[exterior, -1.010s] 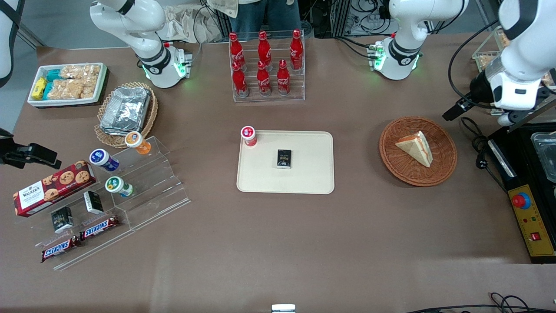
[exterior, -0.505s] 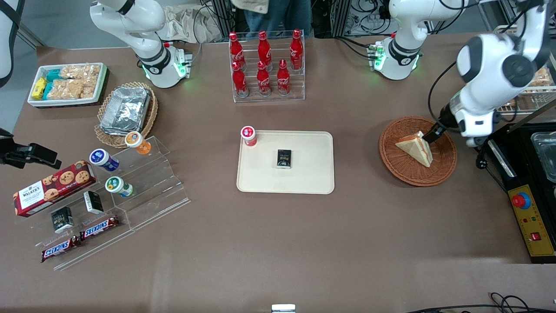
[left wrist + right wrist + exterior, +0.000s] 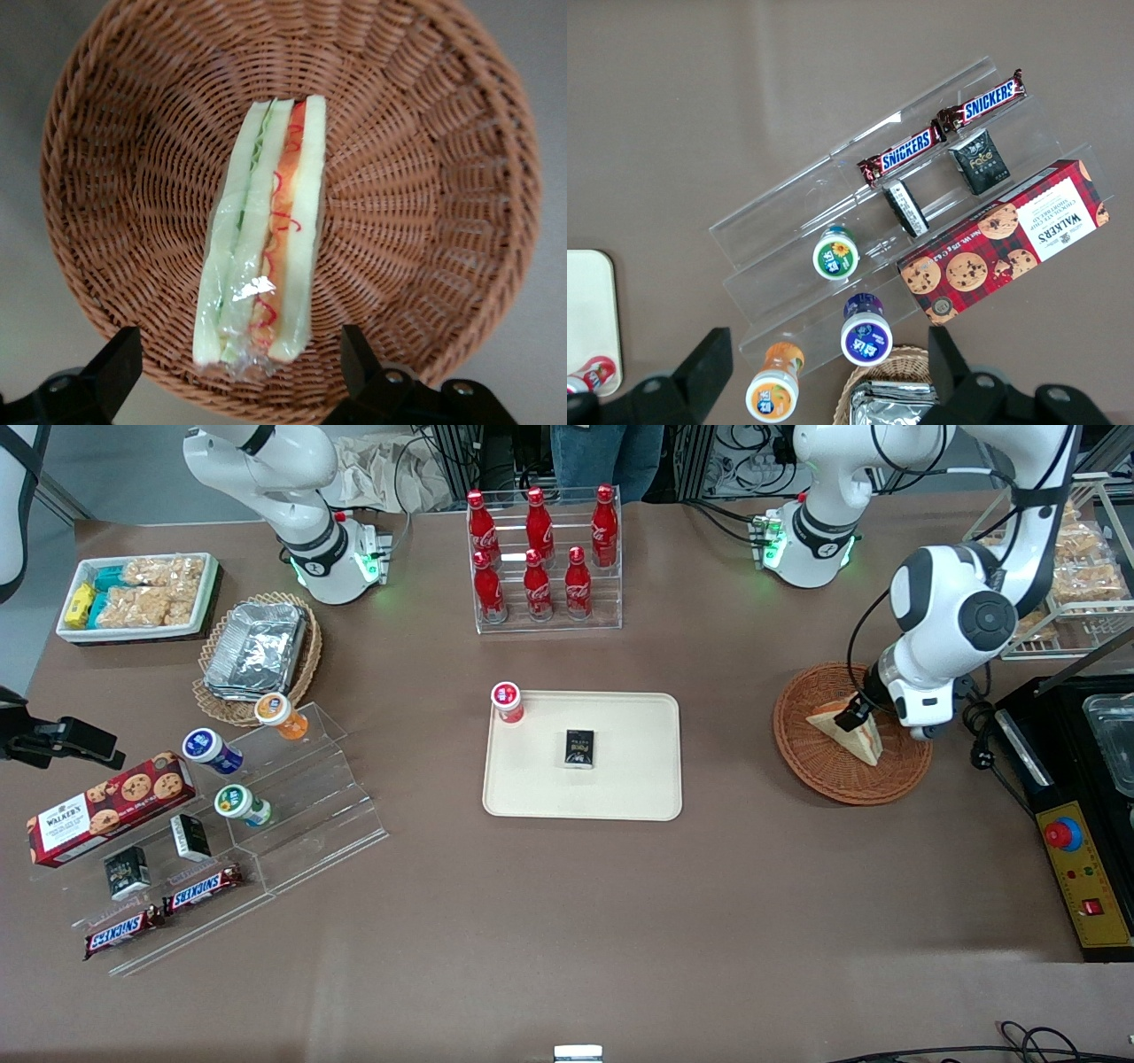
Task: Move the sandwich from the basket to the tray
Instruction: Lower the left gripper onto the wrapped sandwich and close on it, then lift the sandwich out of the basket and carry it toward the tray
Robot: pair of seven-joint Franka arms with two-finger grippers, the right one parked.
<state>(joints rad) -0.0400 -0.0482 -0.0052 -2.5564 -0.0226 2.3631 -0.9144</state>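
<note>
We are noting the gripper (image 3: 239, 376) hanging w/ fingers spread wide just above the sandwich (image 3: 849, 727), which is lying in the basket (image 3: 815, 766), not yet gripped, so grasp, lift & transfer to the tray (image 3: 638, 779) are all remaining.

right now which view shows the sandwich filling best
The left wrist view: the sandwich lies edge-up in the basket, layers plain, between the open gripper. The front view shows it small, partly covered; the right wrist view, nothing.
</note>
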